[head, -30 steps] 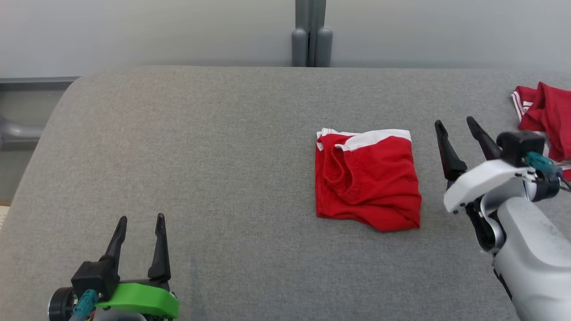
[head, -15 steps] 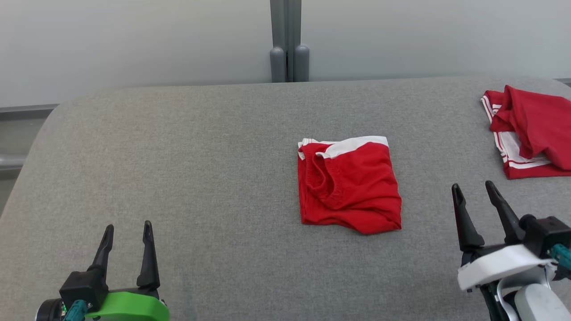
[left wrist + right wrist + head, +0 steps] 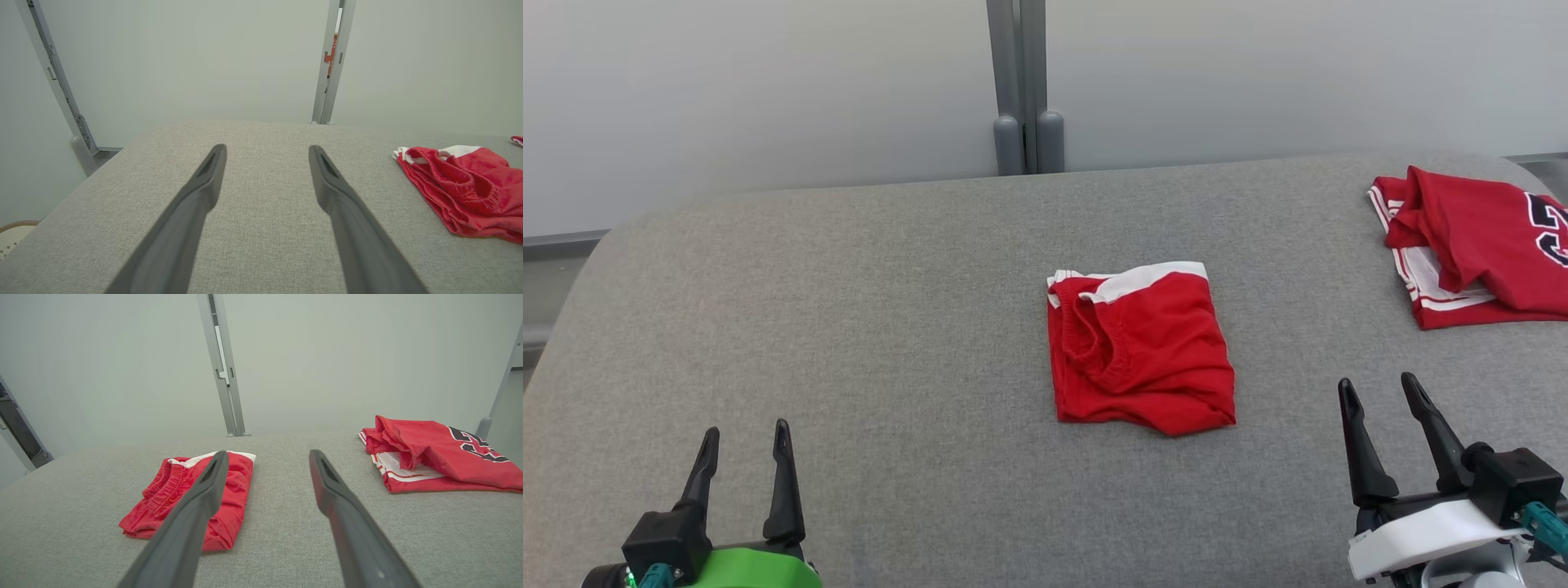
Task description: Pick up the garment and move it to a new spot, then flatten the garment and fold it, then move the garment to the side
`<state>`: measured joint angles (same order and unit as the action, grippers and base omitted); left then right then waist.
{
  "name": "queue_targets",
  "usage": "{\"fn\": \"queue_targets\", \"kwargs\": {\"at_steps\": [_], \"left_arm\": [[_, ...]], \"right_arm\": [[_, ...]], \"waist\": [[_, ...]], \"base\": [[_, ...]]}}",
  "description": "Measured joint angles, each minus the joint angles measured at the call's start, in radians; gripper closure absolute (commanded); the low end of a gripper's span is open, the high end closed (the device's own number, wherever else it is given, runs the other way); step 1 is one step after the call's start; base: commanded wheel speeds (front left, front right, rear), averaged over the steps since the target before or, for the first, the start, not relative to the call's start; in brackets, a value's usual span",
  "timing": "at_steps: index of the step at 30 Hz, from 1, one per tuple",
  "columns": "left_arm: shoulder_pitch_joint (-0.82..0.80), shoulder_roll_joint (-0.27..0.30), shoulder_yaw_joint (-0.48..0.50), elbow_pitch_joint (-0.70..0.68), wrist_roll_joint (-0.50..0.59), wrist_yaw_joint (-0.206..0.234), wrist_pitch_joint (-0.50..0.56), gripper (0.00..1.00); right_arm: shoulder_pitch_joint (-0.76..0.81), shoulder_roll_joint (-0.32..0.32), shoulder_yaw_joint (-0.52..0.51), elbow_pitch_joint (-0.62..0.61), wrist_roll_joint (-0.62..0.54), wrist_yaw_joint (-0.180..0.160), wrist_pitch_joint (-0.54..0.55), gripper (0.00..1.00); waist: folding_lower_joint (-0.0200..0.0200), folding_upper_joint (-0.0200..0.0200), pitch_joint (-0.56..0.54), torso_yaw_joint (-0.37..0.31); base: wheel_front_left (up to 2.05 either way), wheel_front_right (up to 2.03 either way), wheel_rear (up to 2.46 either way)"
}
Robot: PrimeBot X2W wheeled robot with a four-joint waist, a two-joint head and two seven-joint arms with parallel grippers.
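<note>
Since the folded red shorts lie mid-worktop, the left gripper and right gripper hang near the front edge, fingers apart and empty, probably staged to shift them aside.

bare surface left, shorts centre, jersey right
</note>
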<state>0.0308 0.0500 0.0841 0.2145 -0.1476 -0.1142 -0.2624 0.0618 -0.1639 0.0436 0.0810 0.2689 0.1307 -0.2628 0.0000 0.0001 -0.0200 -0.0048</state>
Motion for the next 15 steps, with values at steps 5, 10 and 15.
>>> {"fn": "queue_targets", "kwargs": {"at_steps": [5,10,15], "left_arm": [[0.001,0.0,0.0,0.005,0.0,-0.002,0.0,0.0],[0.004,0.0,-0.002,0.009,0.0,-0.004,0.0,0.0],[0.005,0.0,-0.002,0.012,0.005,-0.005,0.0,0.0]], "right_arm": [[0.007,0.001,0.001,0.0,-0.007,0.0,0.0,0.0],[0.008,0.004,0.006,0.003,-0.008,0.0,0.0,0.0],[0.01,0.006,0.01,0.007,-0.009,0.0,0.0,0.0]], "waist": [[0.0,0.0,-0.006,-0.004],[0.0,0.0,-0.008,0.0],[0.0,0.0,-0.006,0.003]], "base": [[0.0,0.0,0.0],[0.0,0.0,0.0],[0.0,0.0,0.0]]}}
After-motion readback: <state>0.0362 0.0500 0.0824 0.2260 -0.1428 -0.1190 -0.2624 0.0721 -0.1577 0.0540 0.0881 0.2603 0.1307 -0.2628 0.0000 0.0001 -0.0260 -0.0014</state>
